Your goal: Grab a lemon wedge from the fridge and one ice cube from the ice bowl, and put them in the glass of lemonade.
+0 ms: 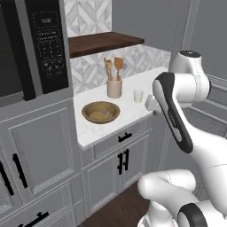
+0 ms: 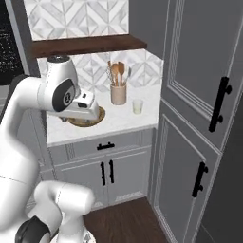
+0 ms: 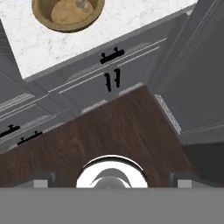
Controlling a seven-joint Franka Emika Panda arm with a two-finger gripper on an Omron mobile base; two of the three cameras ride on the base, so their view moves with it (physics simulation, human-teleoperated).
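Hand (image 3: pixel 112 180) open (empty) above floor, ice bowl (image 3: pixel 65 17) well ahead on counter (image 3: pixel 131 22)

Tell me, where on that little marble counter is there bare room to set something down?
Bare marble lies along the front edge before the ice bowl and the glass of lemonade, and at the far right corner. It is tightest between the bowl, the utensil crock and the glass.

A beige crock (image 1: pixel 114 88) of wooden spatulas (image 1: pixel 113 66) stands on the marble counter (image 1: pixel 133 111).
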